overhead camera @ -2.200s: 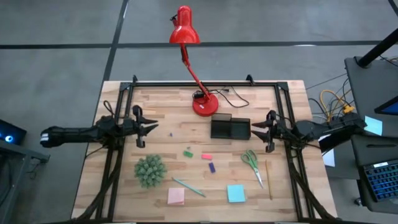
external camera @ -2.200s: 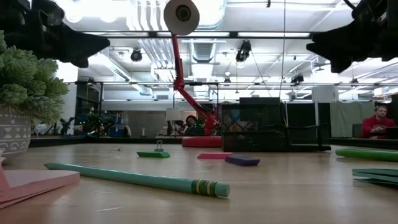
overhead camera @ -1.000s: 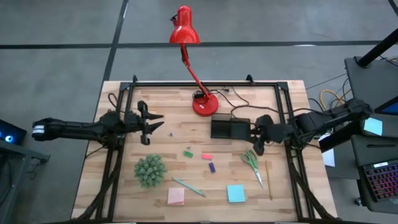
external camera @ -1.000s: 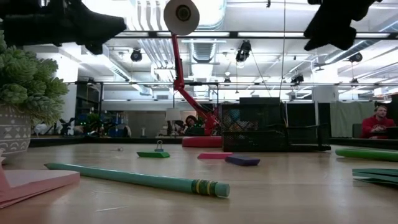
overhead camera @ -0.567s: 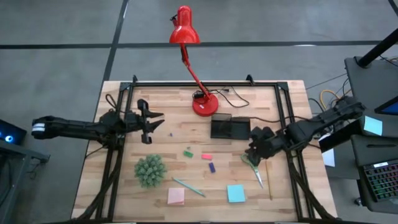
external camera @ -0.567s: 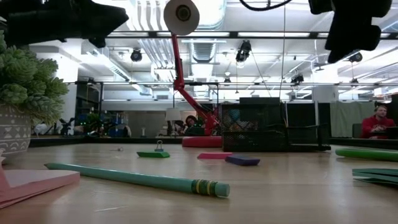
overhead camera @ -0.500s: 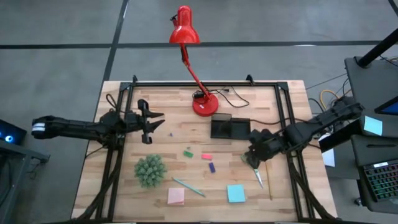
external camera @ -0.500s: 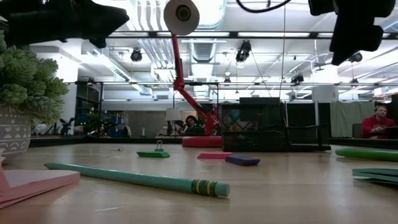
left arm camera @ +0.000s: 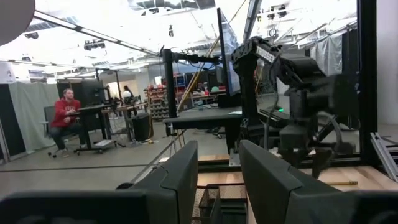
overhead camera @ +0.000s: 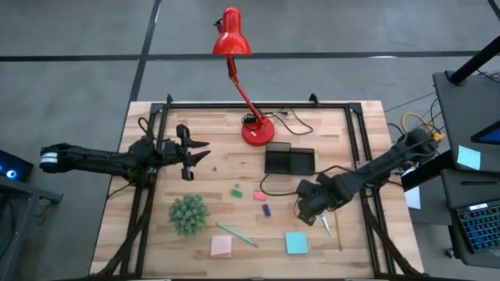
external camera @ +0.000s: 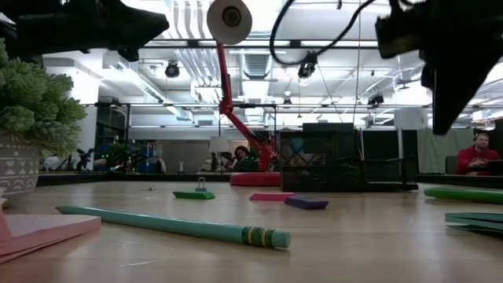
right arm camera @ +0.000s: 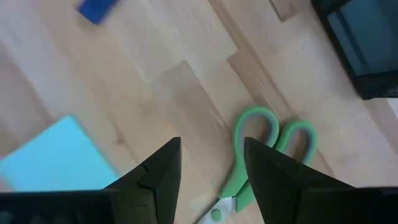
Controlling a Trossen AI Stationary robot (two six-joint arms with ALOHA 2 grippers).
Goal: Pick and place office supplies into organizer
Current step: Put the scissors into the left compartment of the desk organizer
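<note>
Both tools gape: right tool (right arm camera: 208,168) above scissors (right arm camera: 264,146), left tool (overhead camera: 191,152) hovering over bare table (overhead camera: 219,176).

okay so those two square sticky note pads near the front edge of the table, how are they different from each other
The pink pad lies toward the left arm's side, near the teal pen; the light-blue pad lies toward the right arm's side, near the scissors. The right pincer hangs close to the blue pad, while no pincer is near the pink one. Both are square, lie flat on the table, and sit outside the organizer.
</note>
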